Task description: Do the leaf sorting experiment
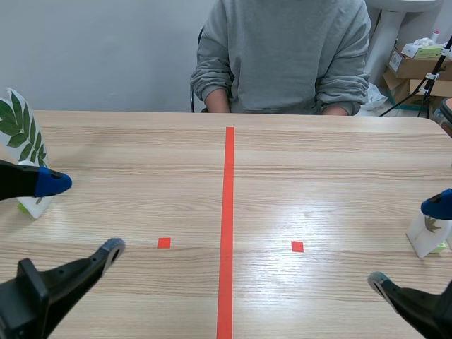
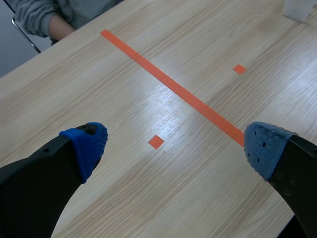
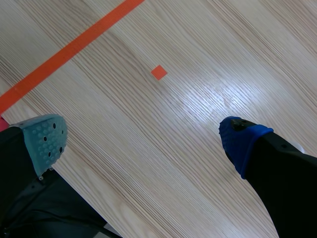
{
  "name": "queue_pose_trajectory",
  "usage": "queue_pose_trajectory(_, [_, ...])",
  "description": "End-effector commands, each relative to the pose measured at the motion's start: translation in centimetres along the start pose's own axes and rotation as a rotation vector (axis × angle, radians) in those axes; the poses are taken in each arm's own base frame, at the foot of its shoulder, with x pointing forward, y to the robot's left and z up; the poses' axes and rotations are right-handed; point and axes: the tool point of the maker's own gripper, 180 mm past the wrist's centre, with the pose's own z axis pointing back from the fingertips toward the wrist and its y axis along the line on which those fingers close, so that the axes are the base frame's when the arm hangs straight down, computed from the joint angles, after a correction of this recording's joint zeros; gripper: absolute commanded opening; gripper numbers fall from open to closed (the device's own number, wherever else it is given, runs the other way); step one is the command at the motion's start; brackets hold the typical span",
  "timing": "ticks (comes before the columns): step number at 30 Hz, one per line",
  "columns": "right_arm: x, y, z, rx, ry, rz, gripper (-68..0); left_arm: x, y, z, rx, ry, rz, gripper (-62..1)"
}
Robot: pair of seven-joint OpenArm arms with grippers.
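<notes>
A white card with a green compound leaf [image 1: 20, 138] stands upright in a holder at the table's left edge, partly behind the upper finger of my left gripper [image 1: 81, 215]. That gripper is open over bare wood, its blue pads [image 2: 88, 146] wide apart in the left wrist view. A small white card stand [image 1: 428, 236] with a brown mark sits at the right edge, and its far corner shows in the left wrist view as the white stand [image 2: 299, 10]. My right gripper [image 1: 412, 244] hangs open beside it. The right wrist view shows its fingers [image 3: 243, 141] apart over bare table.
A person in a grey sweatshirt [image 1: 282, 56] sits across the table, forearms at the far edge. An orange-red tape line [image 1: 227, 226] runs down the table's middle, with a small square mark [image 1: 164, 243] on either side. Cardboard boxes [image 1: 417, 67] stand on the floor at the back right.
</notes>
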Motion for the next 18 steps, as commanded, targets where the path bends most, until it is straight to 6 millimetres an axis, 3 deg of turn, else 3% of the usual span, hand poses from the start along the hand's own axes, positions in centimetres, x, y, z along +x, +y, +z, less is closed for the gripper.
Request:
queue_pose_trajectory(1, [0.6,0.0,0.0,0.002,-0.022,0.005,-3.7,-0.2,-0.3,-0.1,0.001,0.001,0.025,-2.2])
queue_pose_trajectory(8, [0.6,0.9,-0.4,0.042,-0.019,0.012,-3.7,-0.8,-2.5,0.6,-0.040,0.049,0.124,-2.2])
queue_pose_trajectory(18, [1.0,2.4,-1.0,0.089,-0.037,-0.001,-3.7,0.9,-3.0,0.6,-0.062,0.016,0.146,-2.2])
